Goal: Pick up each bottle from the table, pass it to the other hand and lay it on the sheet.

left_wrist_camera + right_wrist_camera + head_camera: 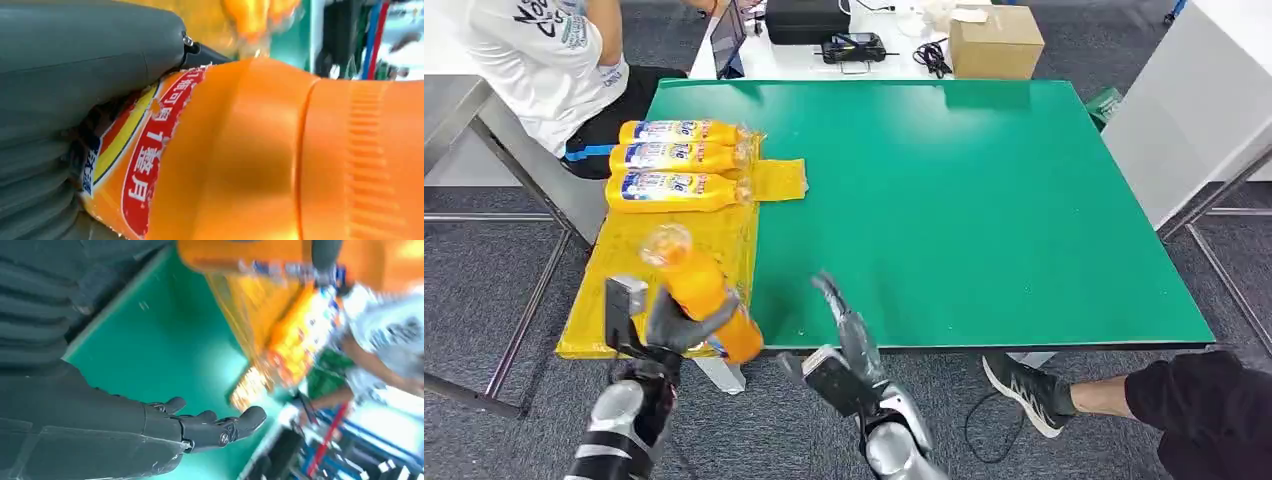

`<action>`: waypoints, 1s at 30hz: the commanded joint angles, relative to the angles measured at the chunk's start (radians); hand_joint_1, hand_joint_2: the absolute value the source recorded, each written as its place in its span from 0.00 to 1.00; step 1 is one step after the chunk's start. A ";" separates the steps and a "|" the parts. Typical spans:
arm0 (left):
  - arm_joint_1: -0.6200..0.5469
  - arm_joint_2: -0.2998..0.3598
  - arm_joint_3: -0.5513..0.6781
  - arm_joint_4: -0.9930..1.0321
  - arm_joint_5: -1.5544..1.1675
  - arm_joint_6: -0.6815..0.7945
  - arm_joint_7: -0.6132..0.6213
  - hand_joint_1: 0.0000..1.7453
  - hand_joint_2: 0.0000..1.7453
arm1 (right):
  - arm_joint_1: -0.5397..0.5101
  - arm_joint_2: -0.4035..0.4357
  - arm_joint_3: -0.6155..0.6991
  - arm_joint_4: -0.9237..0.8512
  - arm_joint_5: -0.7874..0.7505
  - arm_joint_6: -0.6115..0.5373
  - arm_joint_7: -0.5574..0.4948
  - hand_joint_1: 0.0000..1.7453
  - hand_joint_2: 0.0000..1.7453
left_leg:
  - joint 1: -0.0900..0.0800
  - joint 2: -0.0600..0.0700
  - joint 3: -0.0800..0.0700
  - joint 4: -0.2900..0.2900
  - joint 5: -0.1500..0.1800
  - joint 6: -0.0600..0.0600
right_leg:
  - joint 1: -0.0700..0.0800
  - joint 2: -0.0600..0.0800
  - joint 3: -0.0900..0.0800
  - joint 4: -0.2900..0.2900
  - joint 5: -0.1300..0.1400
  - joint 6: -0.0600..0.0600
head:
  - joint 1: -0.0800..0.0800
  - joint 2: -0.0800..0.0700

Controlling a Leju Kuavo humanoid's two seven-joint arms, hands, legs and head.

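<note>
One bottle (699, 290) being gripped in the left hand (669, 330), tilted, hanging over the near end of the yellow sheet (624, 270). Resting empty just beside it, the right hand (849, 335), fingers spread. Lying farther out beyond the left hand, on the sheet's far end, three bottles (679, 158) already placed. Judging by that, nearing the finish, this one remaining to lay down.

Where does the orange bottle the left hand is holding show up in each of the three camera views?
Head view: the held bottle is at lower left, gripped by the left hand over the yellow sheet.
Left wrist view: the bottle takes up most of the picture, label beside the hand.
Right wrist view: its blurred body runs along the upper edge.
Shared landmark: the green table.
</note>
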 commanded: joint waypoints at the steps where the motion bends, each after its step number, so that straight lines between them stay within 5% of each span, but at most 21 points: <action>1: -0.162 -0.040 0.152 0.017 -0.237 0.172 0.008 1.00 1.00 | 0.040 -0.014 -0.067 -0.282 -0.058 -0.025 -0.055 0.00 0.00 | 0.001 -0.004 0.003 0.002 -0.002 -0.001 | 0.001 -0.004 0.004 0.002 -0.003 -0.003 | 0.000 0.000; 18: -0.241 -0.076 0.181 -0.070 -0.407 0.232 0.044 1.00 1.00 | 0.059 -0.013 -0.090 -0.399 -0.196 -0.055 -0.114 0.00 0.00 | 0.001 -0.001 0.003 0.000 -0.001 -0.001 | 0.001 -0.001 0.004 0.000 -0.001 -0.002 | 0.000 0.000; 25: -0.290 -0.031 0.088 -0.008 -0.748 0.357 0.073 1.00 1.00 | 0.037 -0.014 -0.092 -0.374 -0.220 -0.037 -0.119 0.00 0.00 | 0.001 -0.002 0.003 0.001 -0.001 -0.001 | 0.001 -0.002 0.004 0.000 -0.002 -0.003 | 0.000 0.000; 27: -0.342 0.034 -0.007 0.114 -1.098 0.430 0.170 1.00 1.00 | 0.030 -0.017 -0.089 -0.381 -0.233 -0.013 -0.120 0.00 0.00 | 0.000 -0.002 0.001 0.000 0.000 -0.001 | 0.001 -0.002 0.002 0.000 0.000 -0.002 | 0.000 0.000; 30: -0.426 0.074 -0.084 0.332 -1.281 0.398 0.198 1.00 1.00 | 0.034 -0.020 -0.090 -0.400 -0.248 0.008 -0.122 0.00 0.00 | 0.000 -0.003 0.002 -0.001 0.001 -0.001 | 0.000 -0.003 0.002 0.000 0.000 -0.002 | 0.000 0.000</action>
